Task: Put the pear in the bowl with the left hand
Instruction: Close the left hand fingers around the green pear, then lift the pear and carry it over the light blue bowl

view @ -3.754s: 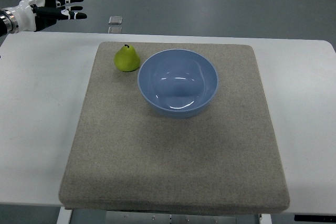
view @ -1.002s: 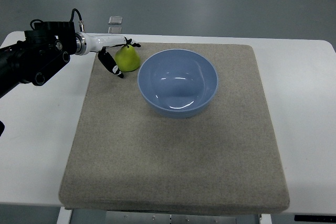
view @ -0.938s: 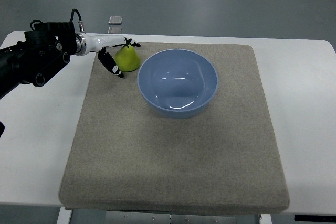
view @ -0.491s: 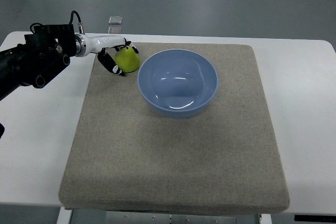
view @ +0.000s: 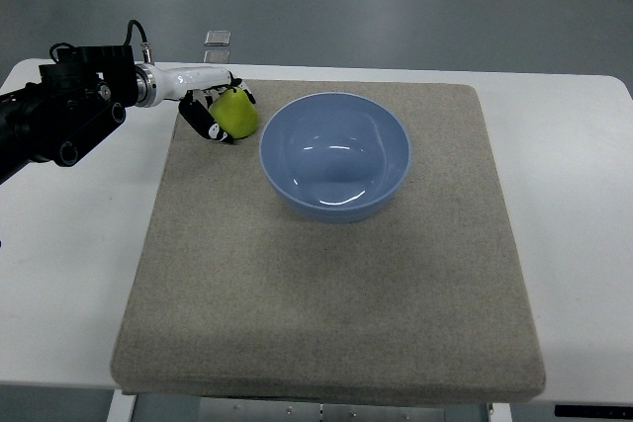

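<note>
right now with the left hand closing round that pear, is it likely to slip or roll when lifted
The pear looks smooth and rounded, so it may twist between the left hand fingers. It seems rigid, so probably no squashing. Dropped on the grey mat, it would likely roll, perhaps against the blue bowl beside it.

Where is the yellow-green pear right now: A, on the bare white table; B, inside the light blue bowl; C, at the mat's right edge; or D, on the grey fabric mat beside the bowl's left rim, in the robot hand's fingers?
D: the yellow-green pear sits left of the light blue bowl, with the left robot hand curled around it.
</note>
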